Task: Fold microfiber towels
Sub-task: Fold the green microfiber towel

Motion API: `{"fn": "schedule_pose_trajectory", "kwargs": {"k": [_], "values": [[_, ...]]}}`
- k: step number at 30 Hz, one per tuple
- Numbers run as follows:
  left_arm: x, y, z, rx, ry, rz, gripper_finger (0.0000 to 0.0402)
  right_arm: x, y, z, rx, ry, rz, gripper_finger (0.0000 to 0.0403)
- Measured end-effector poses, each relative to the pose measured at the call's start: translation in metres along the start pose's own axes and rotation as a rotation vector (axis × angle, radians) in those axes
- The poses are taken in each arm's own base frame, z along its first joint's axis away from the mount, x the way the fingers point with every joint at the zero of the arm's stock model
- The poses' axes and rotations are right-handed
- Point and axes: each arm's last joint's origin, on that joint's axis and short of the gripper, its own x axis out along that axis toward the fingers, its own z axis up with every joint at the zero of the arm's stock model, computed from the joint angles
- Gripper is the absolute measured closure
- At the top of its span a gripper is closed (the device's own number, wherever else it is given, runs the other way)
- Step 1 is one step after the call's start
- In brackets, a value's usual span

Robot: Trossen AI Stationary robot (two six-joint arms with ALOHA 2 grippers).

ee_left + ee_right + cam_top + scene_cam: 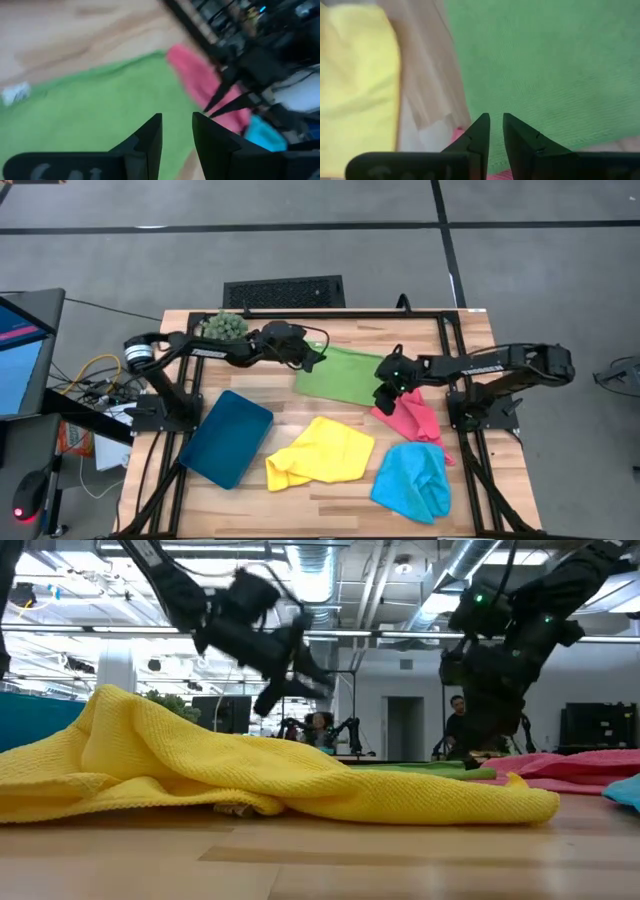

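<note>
The green towel (345, 375) lies spread flat on the wooden table. My left gripper (316, 362) hovers above its far left corner, its fingers (150, 137) a narrow gap apart and empty; in the low view it (300, 685) is raised clear. My right gripper (385, 396) is low over the green towel's near right corner (530, 125), with its fingers (480, 132) a narrow gap apart. The pink towel (412, 416) lies crumpled beside it. The yellow towel (320, 452) and the light blue towel (412, 480) lie crumpled near the front. My right gripper points down at the green towel's near right edge (495, 150), by the pink towel. I cannot tell whether its fingertips touch the cloth. My left gripper touches nothing.
A dark teal tray (227, 437) lies at the front left. A spiky green plant ball (222, 326) sits at the far left by the left arm. Bare wood (260, 385) shows between the tray and the green towel. People show in the room behind (455, 725).
</note>
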Motion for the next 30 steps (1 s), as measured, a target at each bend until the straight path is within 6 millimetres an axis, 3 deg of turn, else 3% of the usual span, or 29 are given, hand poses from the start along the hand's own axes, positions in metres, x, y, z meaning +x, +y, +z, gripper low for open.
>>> {"fn": "schedule_pose_trajectory", "kwargs": {"k": [8,15,20,30], "values": [[-0.049,-0.068,0.014,0.052,-0.195,-0.101,0.0303,-0.047,0.006,0.009,-0.066,-0.212,0.05,0.0324],[-0.083,-0.111,-0.002,0.07,-0.261,-0.079,0.0303,-0.082,0.01,0.012,-0.095,-0.393,0.086,0.0324],[-0.089,-0.126,-0.021,0.101,-0.245,-0.036,0.0303,-0.095,0.014,0.01,-0.067,-0.455,0.122,0.0324],[-0.08,-0.126,-0.034,0.001,-0.269,0.052,0.0303,-0.095,0.015,0.011,-0.043,-0.469,0.131,0.0324]]}}
